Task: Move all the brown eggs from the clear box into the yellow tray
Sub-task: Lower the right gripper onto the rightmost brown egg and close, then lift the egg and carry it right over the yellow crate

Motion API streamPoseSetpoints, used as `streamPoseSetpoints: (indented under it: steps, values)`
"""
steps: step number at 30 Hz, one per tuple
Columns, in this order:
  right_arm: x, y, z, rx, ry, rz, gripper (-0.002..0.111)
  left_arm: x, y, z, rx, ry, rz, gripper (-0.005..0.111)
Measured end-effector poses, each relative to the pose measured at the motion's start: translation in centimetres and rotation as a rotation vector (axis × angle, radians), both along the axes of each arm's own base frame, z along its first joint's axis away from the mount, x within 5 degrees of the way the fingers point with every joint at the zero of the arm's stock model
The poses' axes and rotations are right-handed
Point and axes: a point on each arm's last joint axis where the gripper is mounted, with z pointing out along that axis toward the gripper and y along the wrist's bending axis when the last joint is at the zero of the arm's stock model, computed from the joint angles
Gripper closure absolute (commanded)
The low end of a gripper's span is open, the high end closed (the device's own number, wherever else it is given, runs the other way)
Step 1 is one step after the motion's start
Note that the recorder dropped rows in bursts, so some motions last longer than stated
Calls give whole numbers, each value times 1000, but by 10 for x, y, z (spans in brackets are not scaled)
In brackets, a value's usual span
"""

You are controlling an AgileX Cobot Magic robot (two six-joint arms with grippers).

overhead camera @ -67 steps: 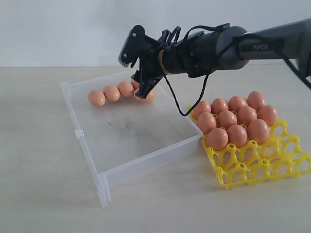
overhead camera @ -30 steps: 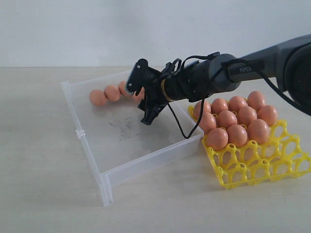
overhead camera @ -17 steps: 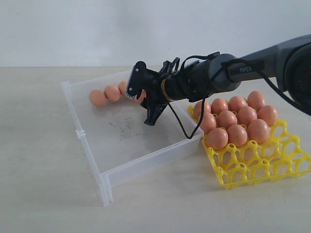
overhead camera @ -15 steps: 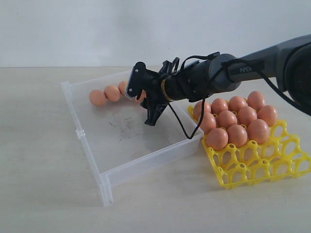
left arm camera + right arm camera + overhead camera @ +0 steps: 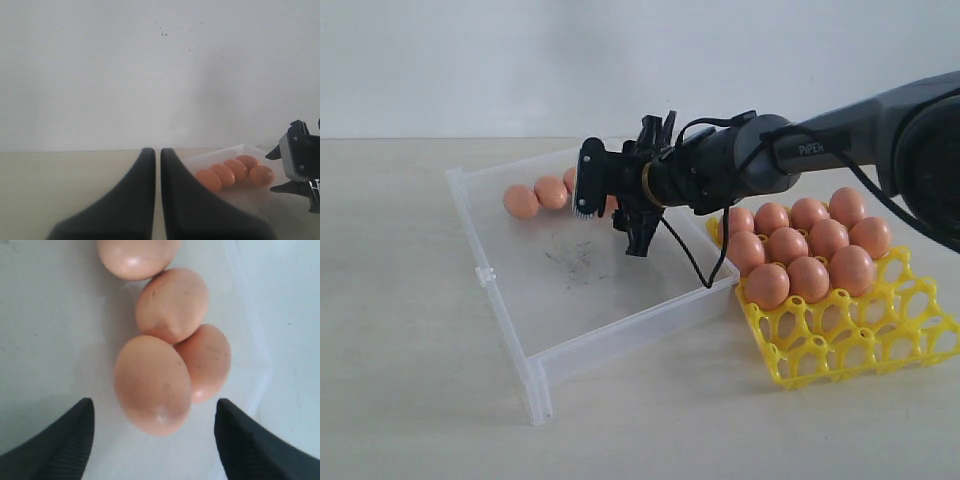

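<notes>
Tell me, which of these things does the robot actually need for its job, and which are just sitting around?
In the job:
brown eggs, some in the box, others in the tray
clear box
yellow tray
right gripper, open over the box's eggs

Not in it:
left gripper, shut, away from the box
table underneath

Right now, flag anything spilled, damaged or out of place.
Only the dark scuff marks on the floor of the clear plastic box stand out. None of the smooth orange-brown eggs looks cracked or spilled: some lie in the box's far corner, the rest sit in the cups of the bright yellow lattice tray.
</notes>
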Motion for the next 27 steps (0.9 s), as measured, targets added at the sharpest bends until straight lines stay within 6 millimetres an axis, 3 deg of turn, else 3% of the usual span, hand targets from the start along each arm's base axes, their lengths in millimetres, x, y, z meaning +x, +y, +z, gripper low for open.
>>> streamPoseSetpoints:
  steps: [4, 16, 21, 22, 23, 25, 27]
  values:
    - [-2, 3, 1, 1, 5, 47, 46, 0, 0, 0, 0, 0, 0, 103]
    - [2, 10, 13, 179, 79, -47, 46, 0, 0, 0, 0, 0, 0, 103]
    - [10, 15, -13, 181, 109, -73, 47, 0, 0, 0, 0, 0, 0, 103]
    - [13, 15, -13, 182, 99, -83, 51, 0, 0, 0, 0, 0, 0, 103]
    - [14, 15, -16, 182, 97, -98, 65, 0, 0, 0, 0, 0, 0, 103]
    - [16, 13, -16, 179, 88, -122, 106, 0, 0, 0, 0, 0, 0, 103]
    - [16, 13, -18, 188, 94, -137, 107, 0, 0, 0, 0, 0, 0, 103]
